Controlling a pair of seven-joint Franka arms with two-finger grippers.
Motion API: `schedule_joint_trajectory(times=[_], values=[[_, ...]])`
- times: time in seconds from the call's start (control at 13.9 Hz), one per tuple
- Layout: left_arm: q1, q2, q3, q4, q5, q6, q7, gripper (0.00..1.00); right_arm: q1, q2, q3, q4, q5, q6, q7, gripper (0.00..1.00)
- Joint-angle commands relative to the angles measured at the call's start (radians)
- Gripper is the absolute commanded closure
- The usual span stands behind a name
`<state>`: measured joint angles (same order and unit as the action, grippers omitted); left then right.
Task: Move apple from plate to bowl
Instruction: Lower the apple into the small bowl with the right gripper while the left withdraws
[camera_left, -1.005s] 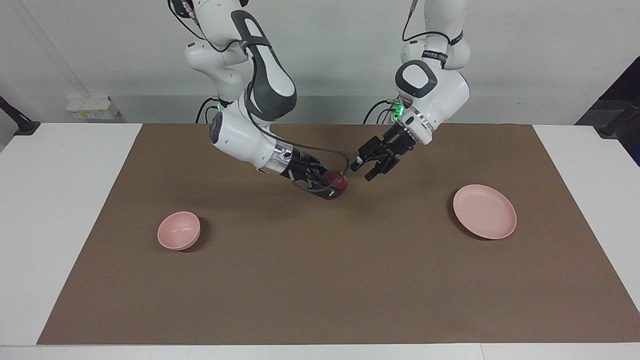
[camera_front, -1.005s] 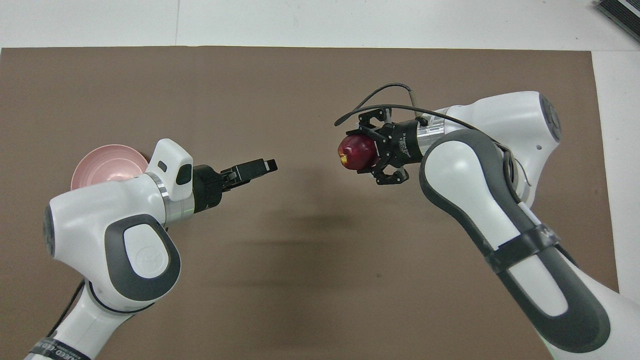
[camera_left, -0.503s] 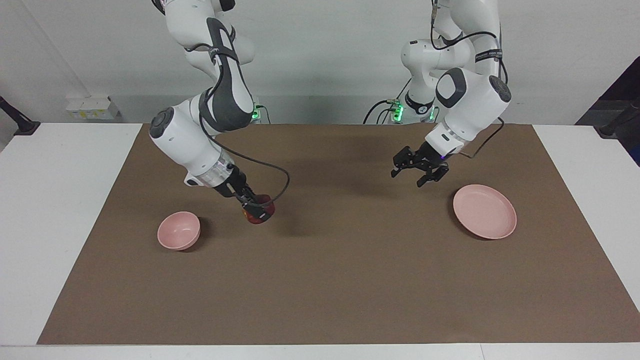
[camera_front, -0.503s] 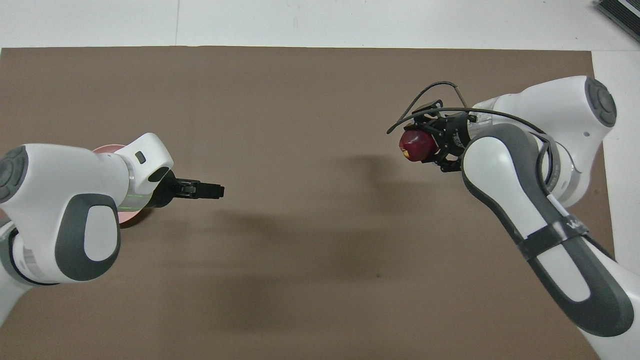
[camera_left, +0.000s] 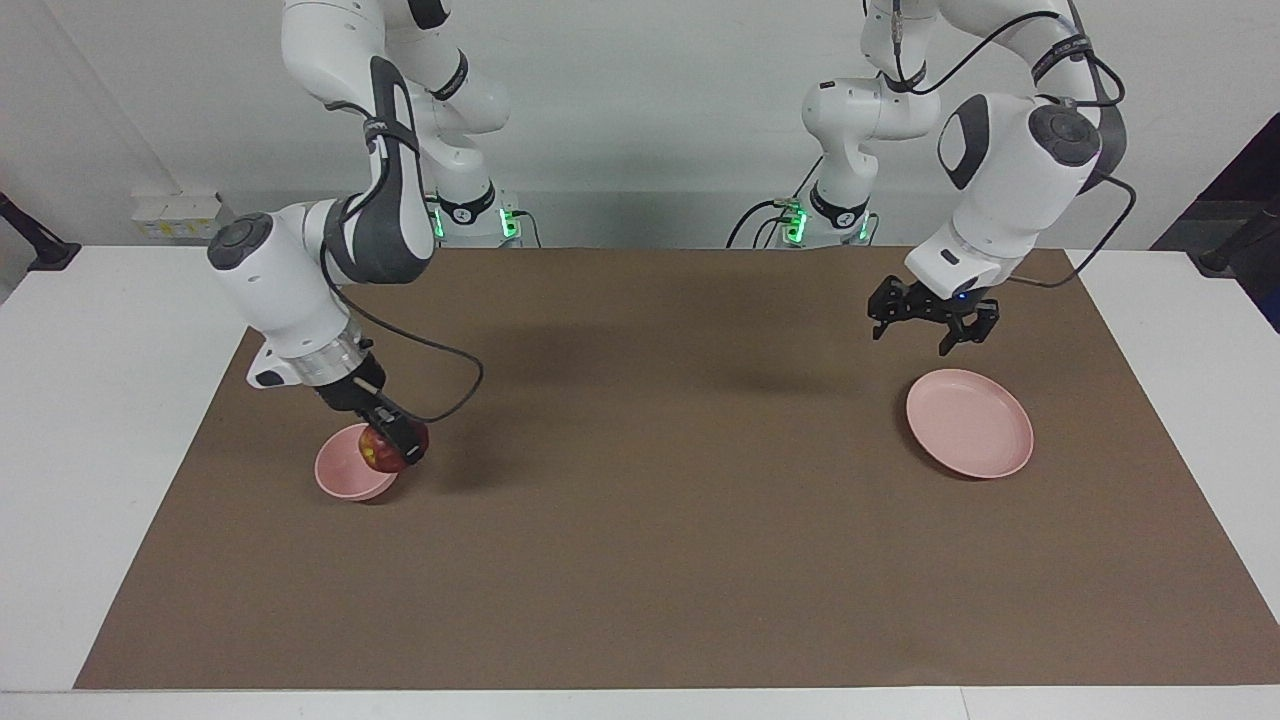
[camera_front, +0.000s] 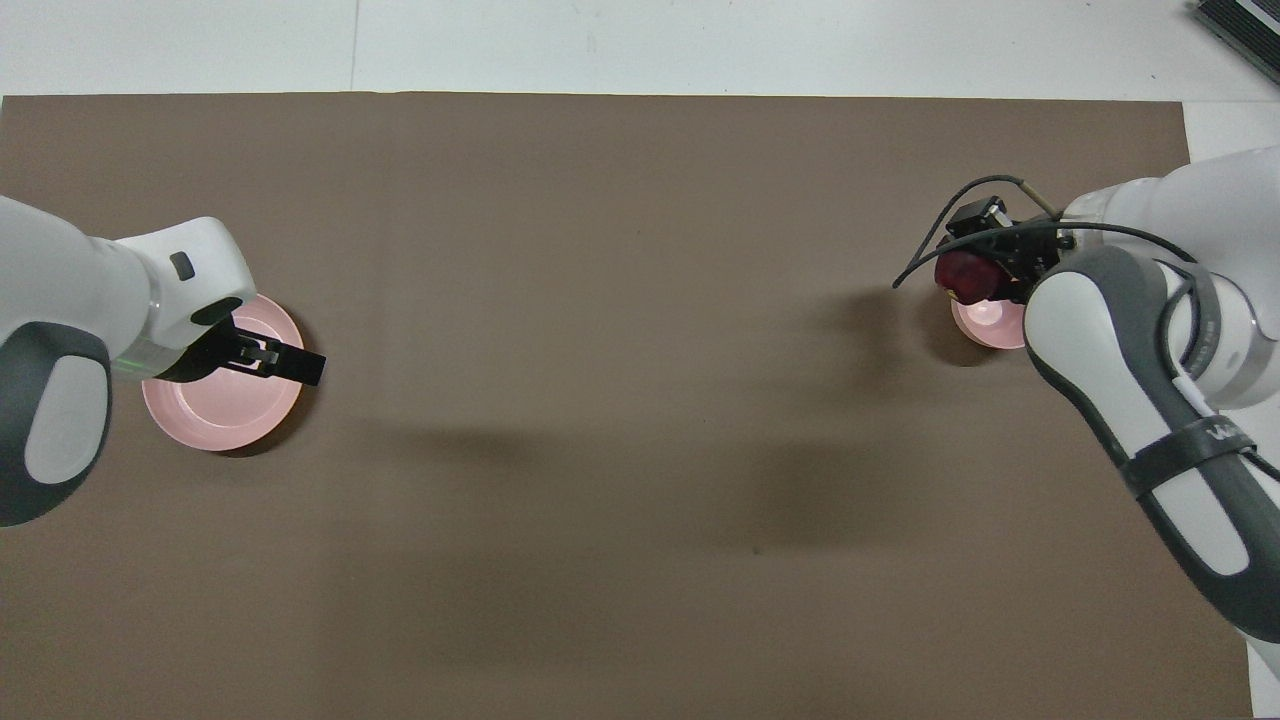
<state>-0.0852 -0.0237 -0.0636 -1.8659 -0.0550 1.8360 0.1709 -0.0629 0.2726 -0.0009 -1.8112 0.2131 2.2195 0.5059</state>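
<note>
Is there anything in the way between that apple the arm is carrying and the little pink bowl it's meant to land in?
Nothing visible. The right gripper, shut on the apple, holds it right over the bowl, whose hollow shows nothing inside. The left gripper hangs open above the plate, toward the left arm's end of the table.

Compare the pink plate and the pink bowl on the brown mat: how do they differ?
The plate is wide and shallow; the bowl is narrower and deeper. The plate sits at the left arm's end, the bowl at the right arm's. The plate is empty; the right gripper holds the apple over the bowl. Both are round and pale pink.
</note>
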Motion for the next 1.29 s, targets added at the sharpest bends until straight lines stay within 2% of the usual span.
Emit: schedule_joint_trajectory(times=[0.0, 0.22, 0.36, 0.65, 0.72, 0.79, 0.86, 1.08, 1.22], values=[[-0.004, 0.022, 0.019, 0.179, 0.076, -0.177, -0.027, 0.00, -0.093, -0.016, 0.015, -0.049, -0.023, 0.000, -0.127, 1.00], [-0.004, 0.028, 0.045, 0.334, 0.076, -0.332, -0.027, 0.00, -0.101, -0.007, 0.015, -0.085, -0.023, 0.023, -0.130, 1.00], [-0.001, 0.071, 0.056, 0.485, 0.083, -0.473, -0.024, 0.00, -0.086, 0.016, 0.018, -0.083, -0.021, 0.064, -0.095, 1.00], [-0.002, 0.074, 0.074, 0.502, 0.070, -0.472, -0.024, 0.00, -0.072, 0.073, 0.016, -0.083, -0.021, 0.094, -0.093, 1.00], [-0.001, 0.077, 0.077, 0.502, 0.073, -0.481, -0.022, 0.00, -0.072, 0.073, 0.016, -0.083, -0.021, 0.092, -0.093, 0.91], [-0.002, 0.077, 0.079, 0.504, 0.072, -0.481, -0.022, 0.00, -0.069, 0.074, 0.016, -0.074, -0.021, 0.082, -0.090, 0.26], [-0.002, 0.076, 0.079, 0.502, 0.072, -0.469, -0.025, 0.00, -0.069, 0.074, 0.016, -0.071, -0.021, 0.080, -0.086, 0.00], [0.001, 0.068, 0.082, 0.488, 0.070, -0.429, -0.027, 0.00, -0.075, 0.051, 0.015, -0.051, -0.023, 0.039, -0.145, 0.00], [0.001, 0.067, 0.097, 0.488, 0.069, -0.434, -0.028, 0.00, -0.084, 0.039, 0.013, 0.015, -0.029, -0.074, -0.196, 0.00]])
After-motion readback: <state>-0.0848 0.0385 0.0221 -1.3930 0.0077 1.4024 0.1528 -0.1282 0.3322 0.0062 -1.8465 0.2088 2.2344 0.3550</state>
